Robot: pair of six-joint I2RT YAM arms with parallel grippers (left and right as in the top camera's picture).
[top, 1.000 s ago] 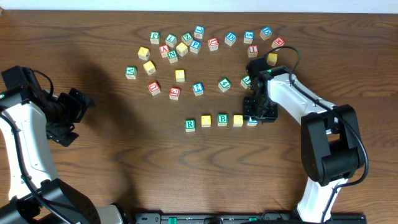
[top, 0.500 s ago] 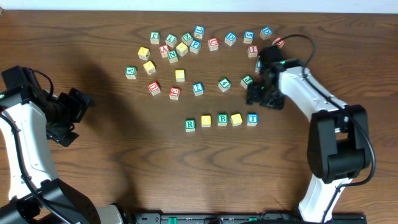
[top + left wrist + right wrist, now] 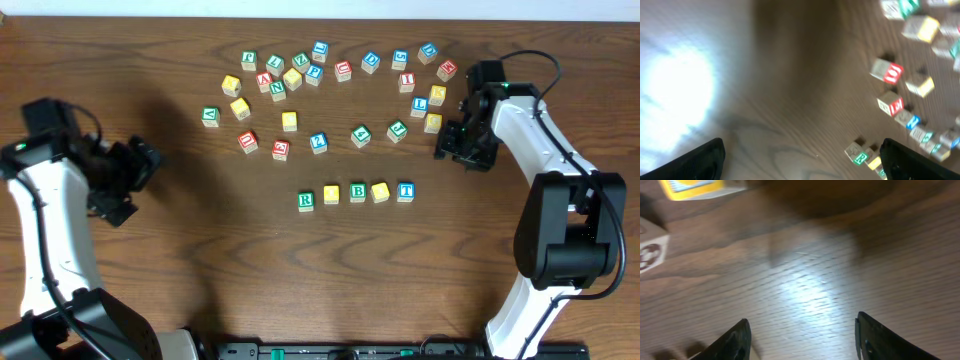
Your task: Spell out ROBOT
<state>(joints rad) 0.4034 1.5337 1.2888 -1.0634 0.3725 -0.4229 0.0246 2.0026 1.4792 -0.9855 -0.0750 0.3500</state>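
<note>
Five cubes stand in a row at the table's middle: green R, a yellow cube, green B, another yellow cube and blue T. In the left wrist view the R cube shows at the lower right with a yellow cube beside it. My right gripper hovers up and to the right of the T, open and empty; its wrist view shows bare wood between the fingers. My left gripper is open at the far left, nothing in it.
Several loose letter cubes lie scattered across the back of the table, among them a yellow one close to the left of my right gripper and a red one. In the right wrist view a yellow cube lies at the top left.
My right gripper let go of the T cube at the row's right end and drew back up and to the right. The left arm shifted slightly right.
</note>
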